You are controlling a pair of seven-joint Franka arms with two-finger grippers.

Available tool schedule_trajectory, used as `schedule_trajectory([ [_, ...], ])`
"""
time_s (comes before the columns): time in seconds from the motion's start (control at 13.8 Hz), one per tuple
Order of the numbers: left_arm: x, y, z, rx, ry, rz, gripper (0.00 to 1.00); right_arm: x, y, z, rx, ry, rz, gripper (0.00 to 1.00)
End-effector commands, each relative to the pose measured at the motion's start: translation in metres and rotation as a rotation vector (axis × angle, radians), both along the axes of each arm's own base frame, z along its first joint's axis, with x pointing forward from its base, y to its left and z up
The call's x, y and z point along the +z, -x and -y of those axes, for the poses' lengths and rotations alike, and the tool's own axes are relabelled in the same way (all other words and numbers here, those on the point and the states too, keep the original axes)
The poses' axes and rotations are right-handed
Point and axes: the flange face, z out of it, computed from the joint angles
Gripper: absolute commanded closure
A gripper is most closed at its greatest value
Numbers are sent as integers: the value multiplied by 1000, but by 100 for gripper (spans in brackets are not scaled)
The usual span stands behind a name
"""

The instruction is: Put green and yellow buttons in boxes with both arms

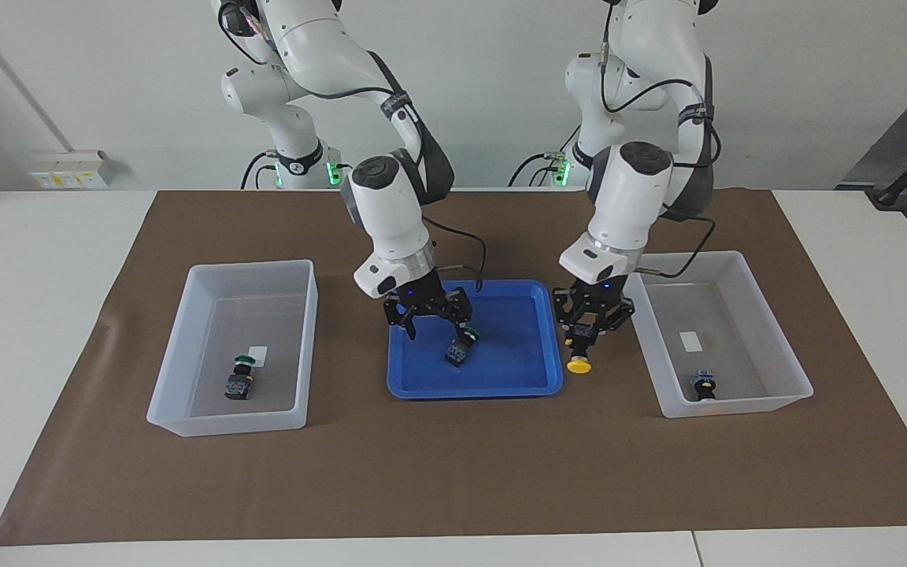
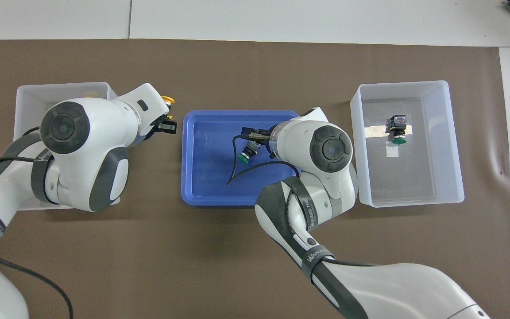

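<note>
- Green-capped buttons: two, one in the blue tray (image 1: 461, 345), one in a bin (image 1: 239, 376).
- Yellow-capped buttons: two (image 1: 579, 356) (image 1: 703, 385).
- Translucent bins: two (image 1: 178, 370) (image 1: 776, 346).
- Blue tray: one (image 1: 516, 378).
- Arms: two.

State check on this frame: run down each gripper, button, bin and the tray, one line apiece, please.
left gripper: shut on a yellow button, in the air between blue tray and bin.
held yellow button: cap sideways, off the table.
right gripper: open, over the tray's green button.
green button in tray: lying loose, tilted.
blue tray: holds one button.
bin at right arm's end: holds one green button.
bin at left arm's end: holds one yellow button.
</note>
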Motion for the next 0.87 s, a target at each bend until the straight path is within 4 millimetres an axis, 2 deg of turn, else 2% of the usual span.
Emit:
schedule_trajectory([
  [0.0,10,-13,-55,28,-23,22,100,-28,-7,-22,-14,-8,-2,0],
  [0.14,12,-25,-111,98,-31,37,100,-35,-7,-25,-17,-11,1,0],
  [0.29,13,-32,-151,68,-61,79,100,-50,-5,-33,-36,-19,13,1],
  [0.36,11,-33,-169,71,-72,78,100,-54,-4,-34,-33,-16,11,10],
  [0.51,7,-32,-211,64,-97,75,100,-55,-2,-36,-28,-10,1,87],
  [0.58,0,-34,-225,56,-108,79,100,-55,-1,-36,-28,-6,-9,100],
  [0.65,-9,-37,-240,66,-116,89,100,-54,-1,-35,-24,5,-30,100],
  [0.79,-28,-40,-250,82,-118,87,100,-28,-6,-28,-21,14,-57,100],
])
